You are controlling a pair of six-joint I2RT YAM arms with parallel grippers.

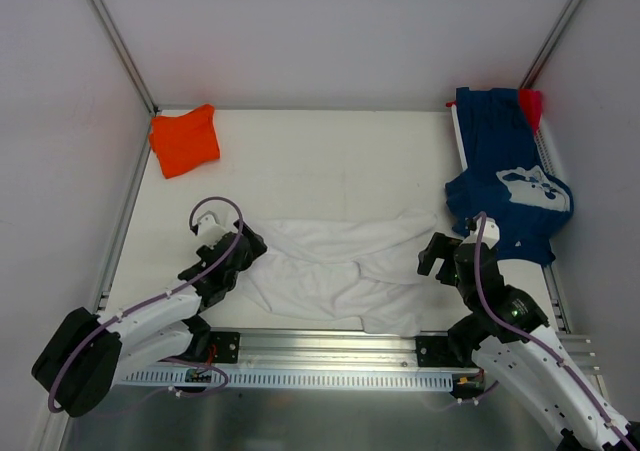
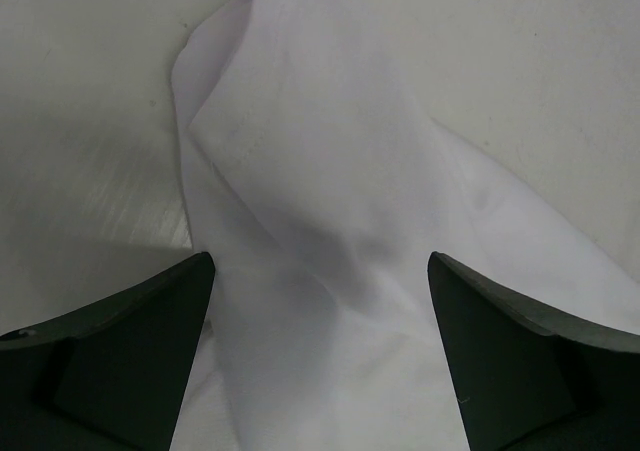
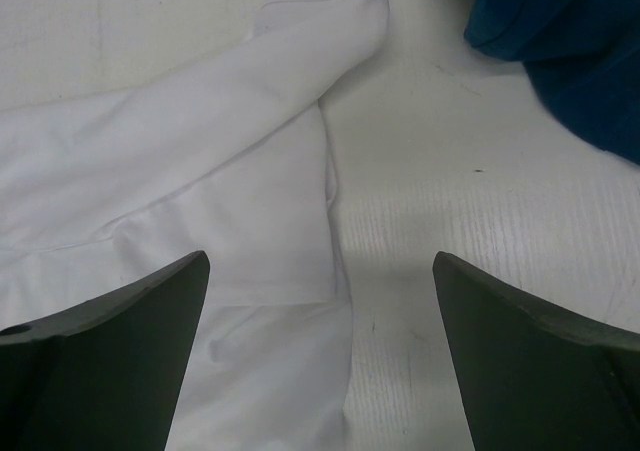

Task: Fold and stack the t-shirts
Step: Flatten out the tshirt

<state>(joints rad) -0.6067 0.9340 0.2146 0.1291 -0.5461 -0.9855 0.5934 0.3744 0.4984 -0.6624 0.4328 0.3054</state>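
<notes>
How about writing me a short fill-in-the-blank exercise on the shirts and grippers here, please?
1. The spread-out shirt between the left gripper and the right gripper is ____.
2. The folded shirt in the far left corner is ____.
3. The blue shirt lies on the ____ side of the table.
4. Both grippers are ____.
Missing words: white; orange; right; open.

white table (image 1: 330, 161) | white t-shirt (image 1: 340, 266) spread, 6 o'clock | orange t-shirt (image 1: 185, 139) folded, 10 o'clock | navy t-shirt (image 1: 505, 181) heaped, 2 o'clock

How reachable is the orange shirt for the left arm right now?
Probably yes: the orange shirt lies at the far left, bare table between it and the open left gripper, which holds nothing.
</notes>
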